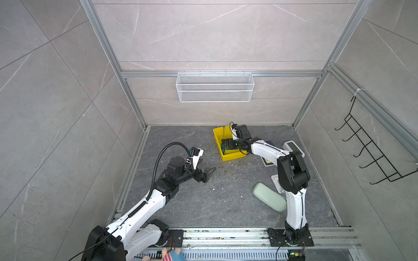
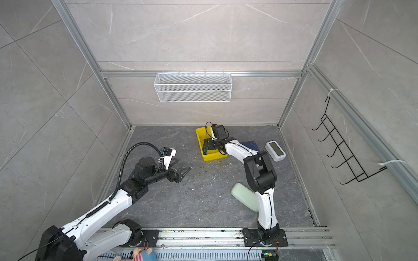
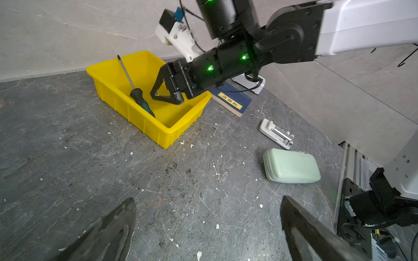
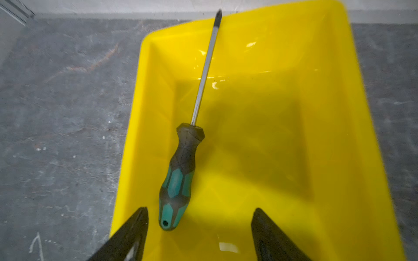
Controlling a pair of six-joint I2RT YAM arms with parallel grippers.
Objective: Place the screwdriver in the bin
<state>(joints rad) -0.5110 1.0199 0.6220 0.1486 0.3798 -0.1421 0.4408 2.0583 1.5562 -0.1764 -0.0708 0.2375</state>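
The screwdriver (image 4: pixel 181 171) lies inside the yellow bin (image 4: pixel 328 67), which stands near the counter's back edge, a little right of the middle. Its green-and-black handle rests on the bin floor along one long wall. The shaft slants up the end wall nearest the counter's back edge, with the tip at that rim.

The right fingers (image 4: pixel 133 230) stand wide apart above the handle's butt end, holding nothing and touching nothing that shows. The left fingers (image 3: pixel 108 228) are spread wide and empty too, hovering over bare counter toward the left edge, well apart from the bin.

The step in hand looks like the retreat after letting go. To do it well, the right fingers should stay wide and rise straight up before swinging back. A sideways pull could catch the handle or the near wall and drag the light bin. Since the tip sits at the rim, a knock might roll the tool out.

By count there is one screwdriver, one bin and two arms. There is also one dark blue book (image 3: pixel 233 99), one mint-green case (image 3: pixel 291 166), one white clip-like gadget (image 3: pixel 276 133) and one white digital clock (image 2: pixel 276 150). One wire mesh basket (image 1: pixel 214 87) hangs on the back wall and one black hook rack (image 1: pixel 373 146) on the right wall.
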